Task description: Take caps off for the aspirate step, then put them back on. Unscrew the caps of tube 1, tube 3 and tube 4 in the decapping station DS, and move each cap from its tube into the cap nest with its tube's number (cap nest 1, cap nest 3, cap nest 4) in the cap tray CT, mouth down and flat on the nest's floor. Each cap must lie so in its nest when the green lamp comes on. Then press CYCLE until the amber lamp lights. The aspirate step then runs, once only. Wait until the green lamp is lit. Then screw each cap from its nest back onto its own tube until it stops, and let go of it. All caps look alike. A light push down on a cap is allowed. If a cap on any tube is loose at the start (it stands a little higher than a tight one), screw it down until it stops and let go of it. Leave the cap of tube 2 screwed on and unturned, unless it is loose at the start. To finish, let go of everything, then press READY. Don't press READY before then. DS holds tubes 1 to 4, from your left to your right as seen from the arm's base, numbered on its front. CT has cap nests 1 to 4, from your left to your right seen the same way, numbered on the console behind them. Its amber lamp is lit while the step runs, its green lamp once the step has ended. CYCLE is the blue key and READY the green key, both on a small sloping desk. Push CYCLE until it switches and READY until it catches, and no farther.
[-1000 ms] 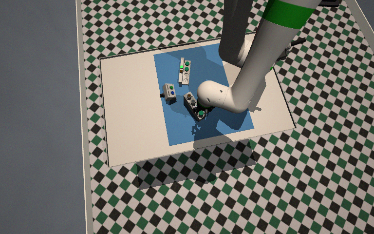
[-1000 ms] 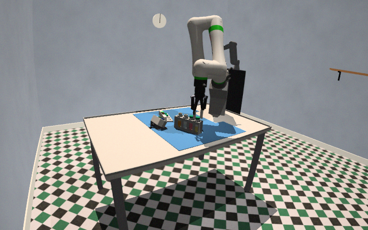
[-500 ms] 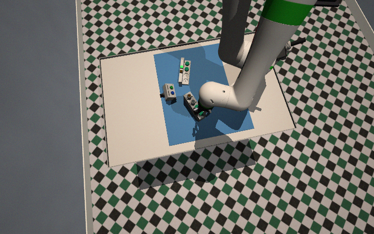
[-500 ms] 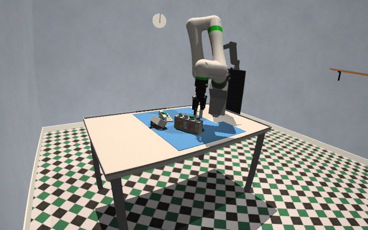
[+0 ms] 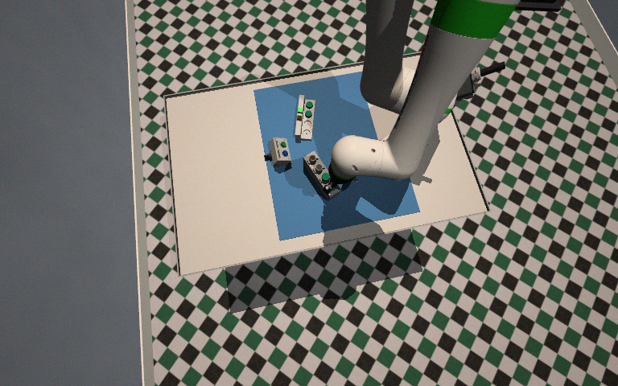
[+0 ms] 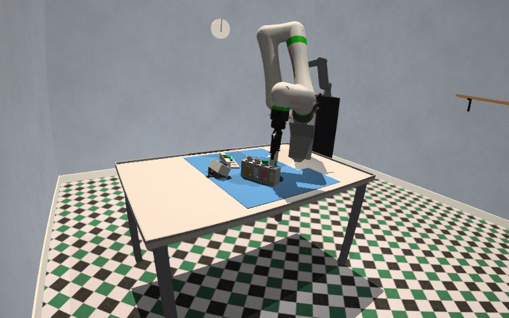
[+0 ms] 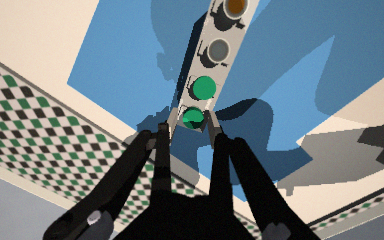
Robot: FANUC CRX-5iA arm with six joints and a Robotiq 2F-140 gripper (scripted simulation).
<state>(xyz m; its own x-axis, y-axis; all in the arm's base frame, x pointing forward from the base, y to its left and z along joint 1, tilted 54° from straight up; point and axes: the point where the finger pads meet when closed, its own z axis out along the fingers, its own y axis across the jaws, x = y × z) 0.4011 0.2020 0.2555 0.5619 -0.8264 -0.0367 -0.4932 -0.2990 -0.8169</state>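
Note:
The decapping station DS stands on the blue mat. In the wrist view, tube 1 wears a green cap, and my gripper is open with a finger on each side of it, a small gap on both sides. Tube 2 beside it also has a green cap. Tube 3 stands open and looks grey, and tube 4 stands open and looks orange. The cap tray CT holds two green caps in its far nests; the two near nests are empty. Its green lamp is lit.
The small sloping desk stands left of DS with the green READY key and the blue CYCLE key. My arm's elbow hangs over the right side of DS. A black box stands at the table's back.

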